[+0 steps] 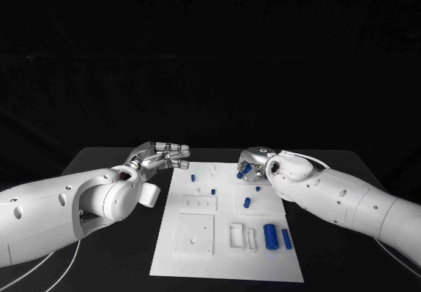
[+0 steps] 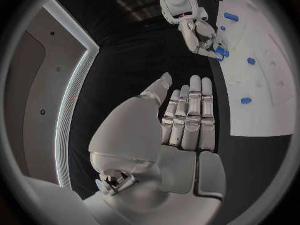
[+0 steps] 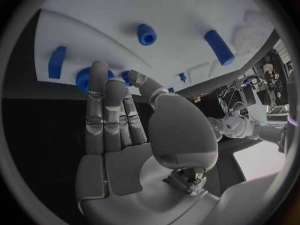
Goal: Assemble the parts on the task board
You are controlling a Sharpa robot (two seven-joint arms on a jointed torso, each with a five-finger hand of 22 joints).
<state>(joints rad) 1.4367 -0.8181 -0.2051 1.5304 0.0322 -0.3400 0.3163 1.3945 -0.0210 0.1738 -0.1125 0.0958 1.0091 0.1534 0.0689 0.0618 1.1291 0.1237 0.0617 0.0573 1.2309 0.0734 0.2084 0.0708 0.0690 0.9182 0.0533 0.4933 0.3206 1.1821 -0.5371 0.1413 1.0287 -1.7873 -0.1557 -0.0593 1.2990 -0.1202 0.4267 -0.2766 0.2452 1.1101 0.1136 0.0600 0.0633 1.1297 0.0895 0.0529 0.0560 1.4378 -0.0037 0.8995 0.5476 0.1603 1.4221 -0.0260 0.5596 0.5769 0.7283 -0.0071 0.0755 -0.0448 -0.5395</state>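
Observation:
The white task board (image 1: 224, 258) lies in the middle of the black table. Blue parts stand on it: small ones (image 1: 192, 178) near its far end and one thick and one thin cylinder at its near right. My left hand (image 1: 162, 155) hovers off the board's far left corner, fingers straight (image 2: 190, 115) and holding nothing. My right hand (image 1: 254, 163) is at the far right corner. Its fingers (image 3: 103, 100) lie over a round toothed blue part (image 3: 82, 80), its thumb close beside. The fingers hide whether it grips the part (image 2: 220, 51).
Other blue parts by the right hand are a block (image 3: 57, 62), a short cylinder (image 3: 147, 34) and a long cylinder (image 3: 219, 47). Raised white frames (image 1: 238, 236) and a square plate (image 1: 194, 234) sit on the board's near half. Black table (image 1: 105, 159) surrounds it.

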